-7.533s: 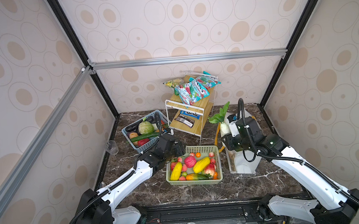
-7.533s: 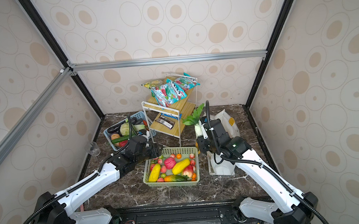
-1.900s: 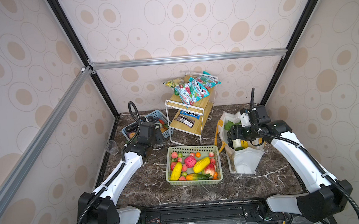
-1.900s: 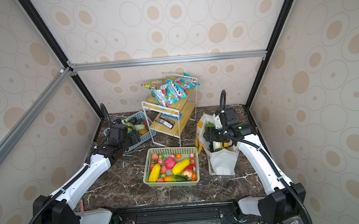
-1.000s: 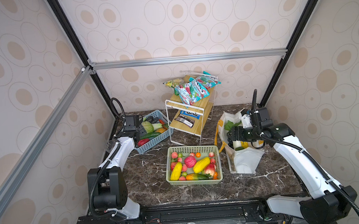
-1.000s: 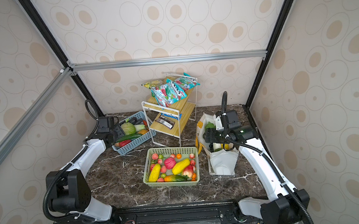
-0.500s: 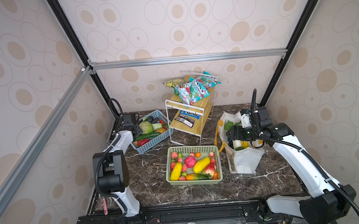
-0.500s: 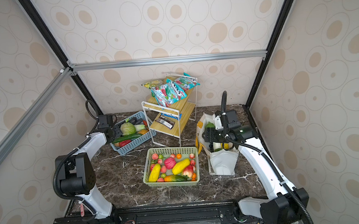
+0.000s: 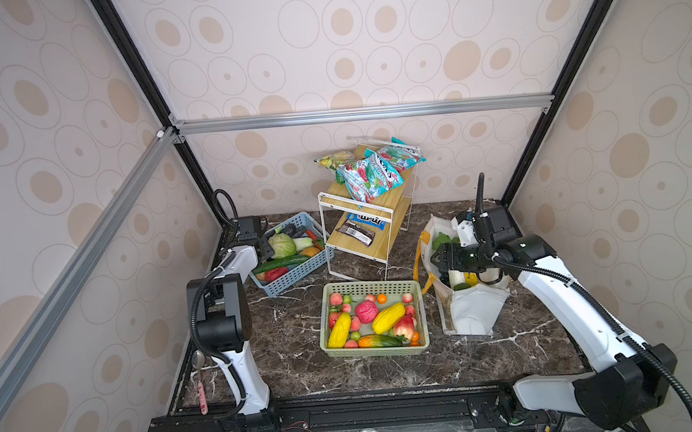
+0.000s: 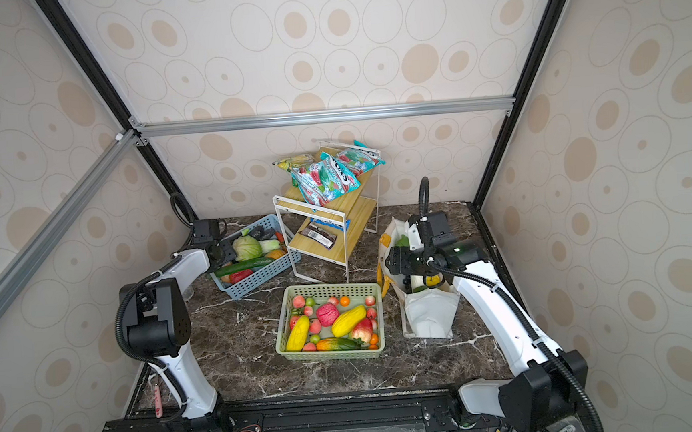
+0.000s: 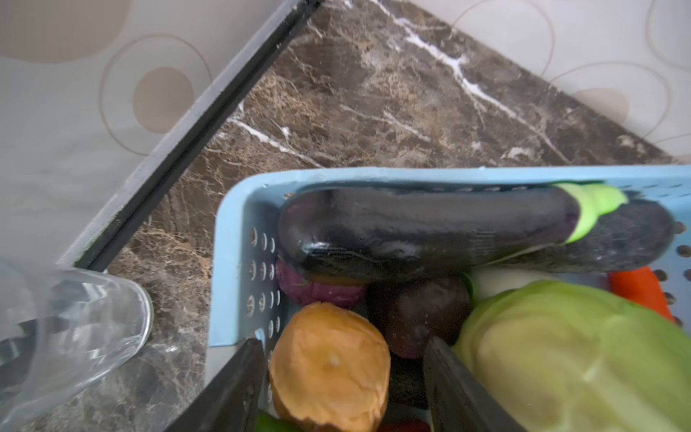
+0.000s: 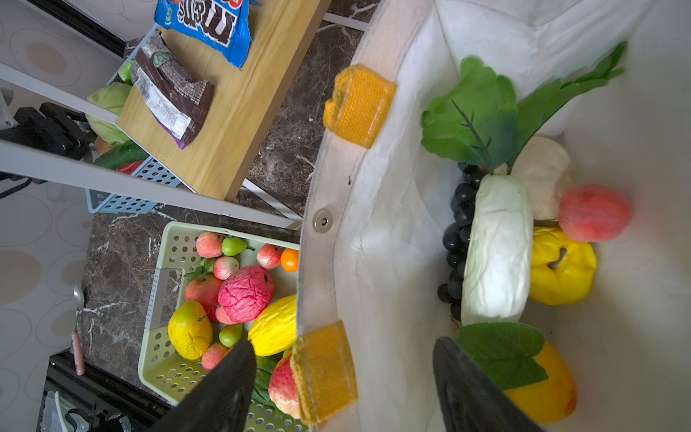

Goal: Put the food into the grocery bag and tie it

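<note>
White canvas anchors our view: the grocery bag (image 9: 474, 314) stands on the right of the marble table (image 9: 297, 370), just beside the green basket (image 9: 374, 351), with food (image 12: 592, 213) inside – a white radish (image 12: 497, 250), dark grapes (image 12: 458, 224), greens (image 12: 475, 112), a yellow fruit (image 12: 561, 269). We see the right gripper (image 12: 344, 340) spread wide above the bag, clamping nothing. Over the blue basket (image 11: 232, 232) at far left, the left gripper (image 11: 342, 342) is also parted, its fingers (image 11: 232, 392) flanking a tan-orange vegetable (image 11: 329, 366) without closing on it.

Bag (image 9: 474, 312) right of front basket (image 9: 368, 284) — rack (image 9: 391, 200) (snacks (image 9: 368, 176) atop) behind.
</note>
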Robot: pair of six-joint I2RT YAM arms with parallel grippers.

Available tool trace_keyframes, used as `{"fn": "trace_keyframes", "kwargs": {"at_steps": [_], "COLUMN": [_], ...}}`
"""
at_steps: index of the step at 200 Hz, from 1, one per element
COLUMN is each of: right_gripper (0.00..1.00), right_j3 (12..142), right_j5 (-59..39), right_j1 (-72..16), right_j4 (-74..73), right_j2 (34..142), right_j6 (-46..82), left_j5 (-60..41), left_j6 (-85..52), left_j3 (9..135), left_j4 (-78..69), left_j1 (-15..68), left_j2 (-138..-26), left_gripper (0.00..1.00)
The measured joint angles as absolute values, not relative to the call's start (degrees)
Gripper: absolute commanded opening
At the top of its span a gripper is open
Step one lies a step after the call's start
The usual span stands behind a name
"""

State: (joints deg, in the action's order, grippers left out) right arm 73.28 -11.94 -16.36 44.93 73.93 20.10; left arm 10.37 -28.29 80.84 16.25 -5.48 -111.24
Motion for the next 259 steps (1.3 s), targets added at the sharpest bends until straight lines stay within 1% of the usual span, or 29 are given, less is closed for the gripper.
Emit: {"fn": "trace_keyframes", "kwargs": {"at_steps": [79, 134, 160, 212, 259], "right_gripper": [0.78, 0.78, 0.78, 0.78, 0.78], "right_j3": [73.3, 73.3, 73.3, 73.52, 74.26], "right_j5": [-11.77, -11.66, -11.6, -11.51, -10.87], "right_j1": [-17.69, -18.52, -18.81, -19.46, -20.32], "right_j4": [44.93, 44.6, 44.56, 44.58, 44.56], "right_j2": [73.95, 73.97, 73.97, 74.35, 74.78], "right_j6": [20.38, 20.58, 20.64, 20.78, 20.99], "left_j5": [2.55, -0.12, 0.67, 6.55, 7.99], "left_j6": [-27.99, -28.1, -27.35, -24.27, -24.1], "left_j3": [83.88, 83.96, 85.19, 89.45, 90.87], "left_j4": [16.56, 16.08, 17.85, 23.83, 24.58], "left_j1": [-5.82, -6.02, -5.96, -5.52, -5.37], "left_j2": [-113.93, -113.8, -113.84, -117.14, -118.43], "left_gripper": [0.69, 0.68, 0.68, 0.67, 0.66]}}
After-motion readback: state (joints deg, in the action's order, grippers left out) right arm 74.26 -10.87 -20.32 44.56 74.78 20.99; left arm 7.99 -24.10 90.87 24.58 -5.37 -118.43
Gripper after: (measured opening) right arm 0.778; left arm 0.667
